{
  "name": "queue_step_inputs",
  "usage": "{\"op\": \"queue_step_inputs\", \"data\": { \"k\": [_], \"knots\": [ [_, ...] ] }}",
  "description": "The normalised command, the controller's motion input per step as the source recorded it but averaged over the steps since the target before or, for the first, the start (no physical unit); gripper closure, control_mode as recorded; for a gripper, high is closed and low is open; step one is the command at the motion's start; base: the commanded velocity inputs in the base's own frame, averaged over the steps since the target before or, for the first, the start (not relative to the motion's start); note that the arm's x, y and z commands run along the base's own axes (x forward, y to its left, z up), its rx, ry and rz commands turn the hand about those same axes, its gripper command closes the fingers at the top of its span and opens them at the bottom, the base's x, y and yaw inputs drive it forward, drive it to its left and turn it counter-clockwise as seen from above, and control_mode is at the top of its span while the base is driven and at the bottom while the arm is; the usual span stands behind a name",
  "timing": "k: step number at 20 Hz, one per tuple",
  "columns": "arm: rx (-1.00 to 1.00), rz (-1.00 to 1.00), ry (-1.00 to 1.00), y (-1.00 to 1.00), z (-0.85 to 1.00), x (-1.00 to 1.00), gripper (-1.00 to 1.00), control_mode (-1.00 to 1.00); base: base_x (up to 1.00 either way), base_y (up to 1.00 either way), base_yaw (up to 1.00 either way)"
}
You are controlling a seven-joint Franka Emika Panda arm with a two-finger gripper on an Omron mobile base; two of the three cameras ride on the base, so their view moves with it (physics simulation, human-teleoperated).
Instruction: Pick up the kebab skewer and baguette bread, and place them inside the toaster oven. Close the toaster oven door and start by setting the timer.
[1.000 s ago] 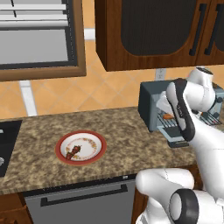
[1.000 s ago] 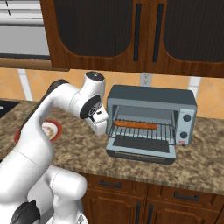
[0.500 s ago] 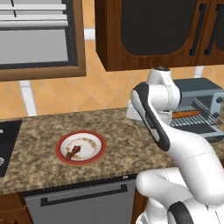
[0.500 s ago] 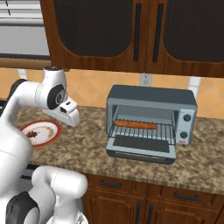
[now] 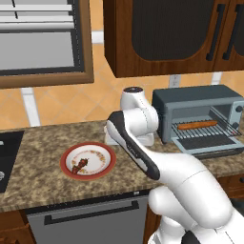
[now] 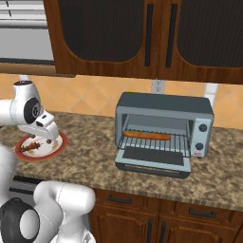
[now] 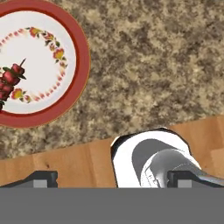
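Jaws spread wide and empty, the gripper point(image 7: 112, 178) hangs over the granite counter point(image 7: 166, 65), just beside the red-rimmed plate point(image 7: 83, 65) at about ten o'clock in the hand view. The kebab skewer point(image 5: 79, 165) lies on that plate, toward its nine o'clock side. The baguette bread point(image 6: 147, 135) rests on the wire rack of the toaster oven point(image 6: 163, 105), well apart at three o'clock. The toaster oven door point(image 6: 152, 161) hangs down open.
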Motion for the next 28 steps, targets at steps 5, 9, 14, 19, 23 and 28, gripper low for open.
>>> {"op": "queue_step_inputs", "data": {
  "k": [5, 9, 14, 19, 23, 28],
  "knots": [
    [0.01, -0.05, 0.00, 1.00, -0.40, 0.03, -1.00, -1.00, 0.00, 0.00, 0.00],
    [0.05, -0.21, 0.01, 0.96, -0.33, 0.40, -1.00, -1.00, 0.00, 0.00, 0.00],
    [0.01, -0.13, 0.02, 0.82, -0.45, 0.57, -1.00, -1.00, 0.00, 0.00, 0.00],
    [0.02, -0.14, 0.00, 0.68, -0.27, 0.24, -1.00, -1.00, 0.00, 0.00, 0.00],
    [0.04, -0.05, 0.00, 0.26, -0.21, 0.03, -1.00, -1.00, 0.00, 0.00, 0.00],
    [0.00, 0.00, 0.00, 0.00, -0.18, 0.17, -1.00, -1.00, 0.00, 0.00, 0.00]
  ]
}}
